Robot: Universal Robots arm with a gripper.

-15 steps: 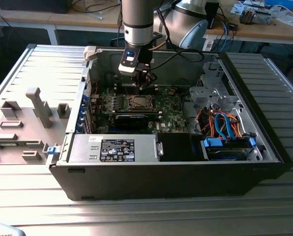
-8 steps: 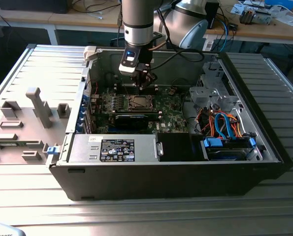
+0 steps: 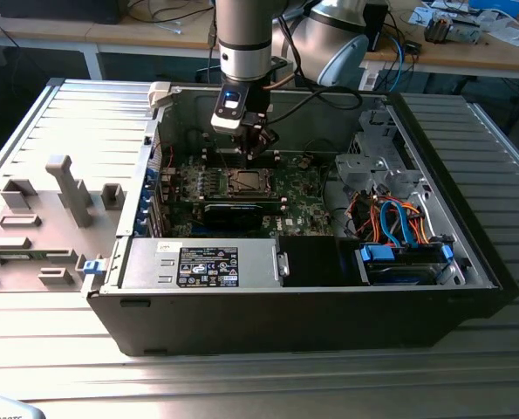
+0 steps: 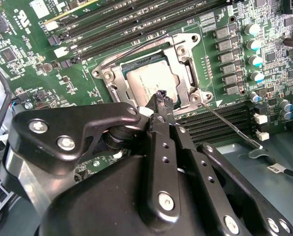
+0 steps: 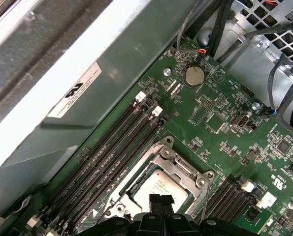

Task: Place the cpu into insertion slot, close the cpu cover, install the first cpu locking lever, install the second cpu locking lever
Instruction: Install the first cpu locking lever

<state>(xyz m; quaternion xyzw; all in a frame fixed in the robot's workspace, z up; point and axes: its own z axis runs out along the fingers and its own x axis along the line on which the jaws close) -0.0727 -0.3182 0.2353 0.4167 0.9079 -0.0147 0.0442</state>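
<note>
One ribbed grey metal counter [image 3: 242, 384] carries an open black computer case [image 3: 285, 305], inside which the black hand [image 4: 161, 96], fingers pressed together and empty, hangs close over the dull silver square cpu [image 4: 145, 82] lying in the metal-rimmed insertion slot [image 3: 244, 182] beneath the closed thin silver-framed cpu cover [image 4: 183, 59].

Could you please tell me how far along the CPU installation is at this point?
Done: the cpu sits in the insertion slot with the cpu cover down over it. In hand: the gripper, jaws together, hovers close over the cpu. Left: one locking lever angles out and looks unlatched.
</note>
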